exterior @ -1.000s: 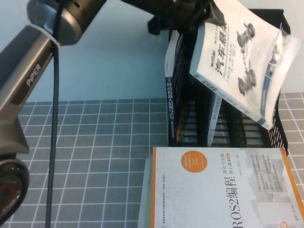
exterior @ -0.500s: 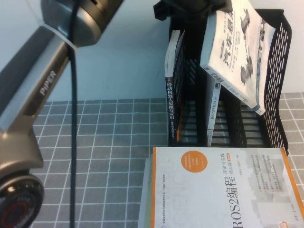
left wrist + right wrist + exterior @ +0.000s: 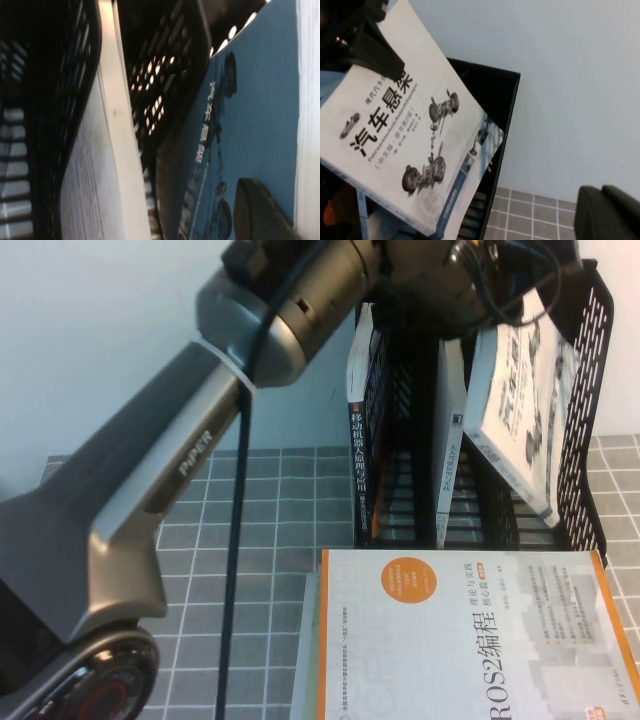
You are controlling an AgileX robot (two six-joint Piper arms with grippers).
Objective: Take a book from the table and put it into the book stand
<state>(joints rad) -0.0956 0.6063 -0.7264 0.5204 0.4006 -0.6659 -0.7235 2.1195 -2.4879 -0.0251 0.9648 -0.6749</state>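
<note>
The book (image 3: 520,410), white with a black title and grey car-part pictures, leans tilted in the right slot of the black book stand (image 3: 592,390), its lower edge low in the slot. My left gripper (image 3: 500,290) reaches over the stand's top and is shut on the book's upper edge. In the left wrist view one finger (image 3: 260,212) presses on the book's cover (image 3: 250,100) beside the stand's perforated wall (image 3: 170,75). The right wrist view shows the book (image 3: 410,130), the stand (image 3: 495,100) and the left gripper (image 3: 367,47). My right gripper (image 3: 610,215) is shut and empty, away from the stand.
A dark-spined book (image 3: 358,455) stands in the stand's left slot and a thin white book (image 3: 450,440) in the middle one. The white and orange ROS2 book (image 3: 470,640) lies on the grey grid table (image 3: 230,540) in front of the stand.
My left arm has swung right across the view. The book has gone down into the right slot and stands more upright.
</note>
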